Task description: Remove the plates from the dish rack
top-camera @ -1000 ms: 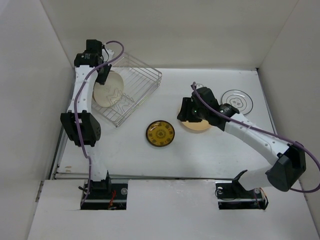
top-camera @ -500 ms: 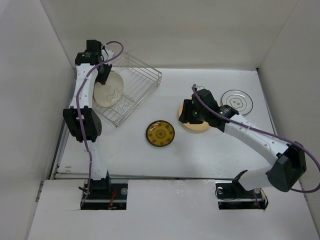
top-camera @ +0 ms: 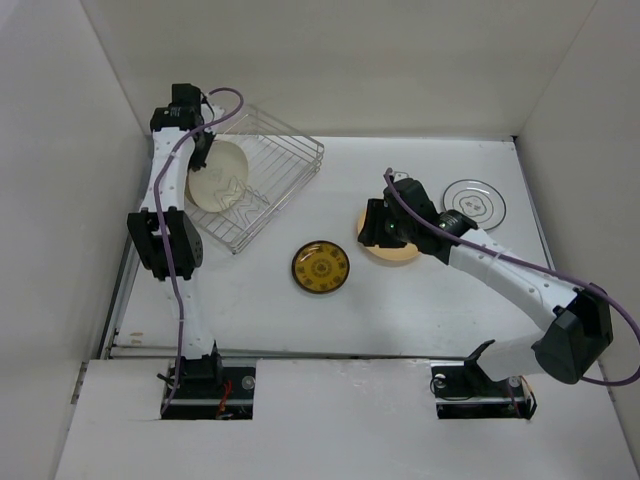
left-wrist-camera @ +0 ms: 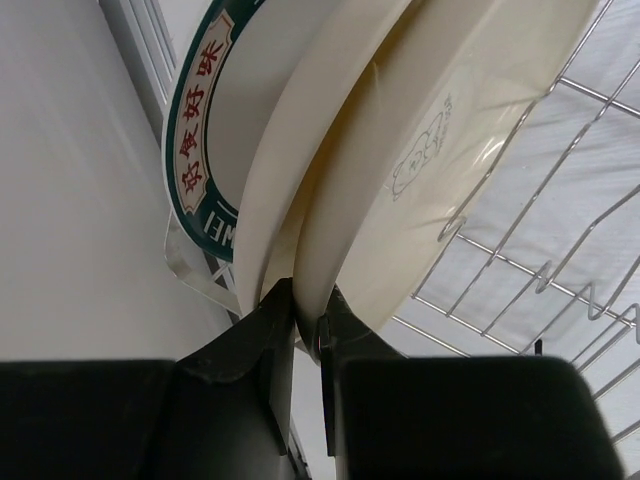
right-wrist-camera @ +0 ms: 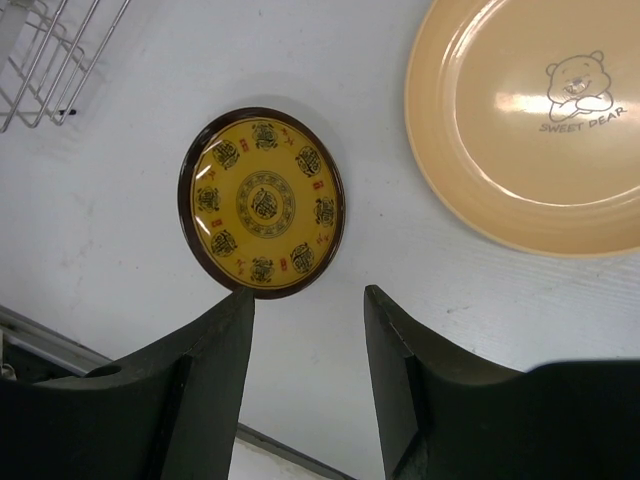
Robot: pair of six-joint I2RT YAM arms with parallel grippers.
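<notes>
Silvery wire dish rack [top-camera: 270, 165] at the table's far left holds the cream plate [left-wrist-camera: 440, 150] on edge, with the left gripper [left-wrist-camera: 305, 320] clamped on its upper rim. Stiff, glazed and breakable, it is probably slippery, so a rim grip suits it. The right gripper [right-wrist-camera: 305, 330] hangs spread and empty.

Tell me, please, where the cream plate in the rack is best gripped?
By its thin rim, from above: the cream plate stands on edge in the dish rack, so only the rim fits the left claw, one finger per face.
</notes>
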